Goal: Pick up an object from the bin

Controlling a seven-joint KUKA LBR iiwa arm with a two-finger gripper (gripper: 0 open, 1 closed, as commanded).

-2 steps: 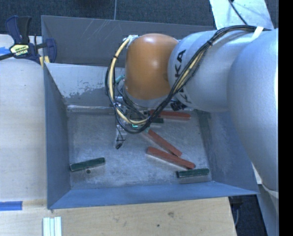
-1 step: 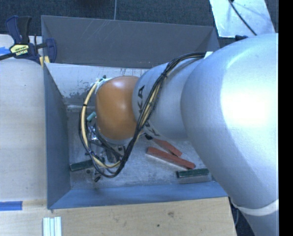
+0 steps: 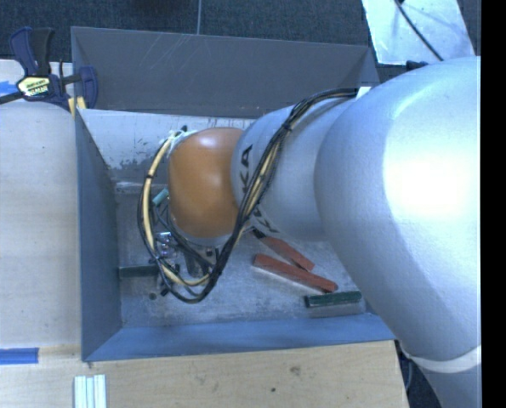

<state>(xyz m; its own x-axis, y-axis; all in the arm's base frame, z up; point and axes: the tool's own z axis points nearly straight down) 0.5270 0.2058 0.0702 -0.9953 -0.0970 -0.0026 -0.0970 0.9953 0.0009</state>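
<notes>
Hanging low in the grey bin (image 3: 99, 228), the tool (image 3: 172, 266) hides its state: cannot tell.

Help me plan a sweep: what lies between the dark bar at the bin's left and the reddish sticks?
Camera view: the arm's black cable loop hangs between dark bar and reddish sticks.

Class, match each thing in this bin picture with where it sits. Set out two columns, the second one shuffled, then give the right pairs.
1 orange cover
2 reddish sticks
3 dark green block
4 black cables

A close to the near wall of the bin, lower right
B looped around the cover
C on the wrist of the arm, mid-bin
D side by side on the floor, up-left of the block

Pairs: 1-C, 2-D, 3-A, 4-B
</notes>
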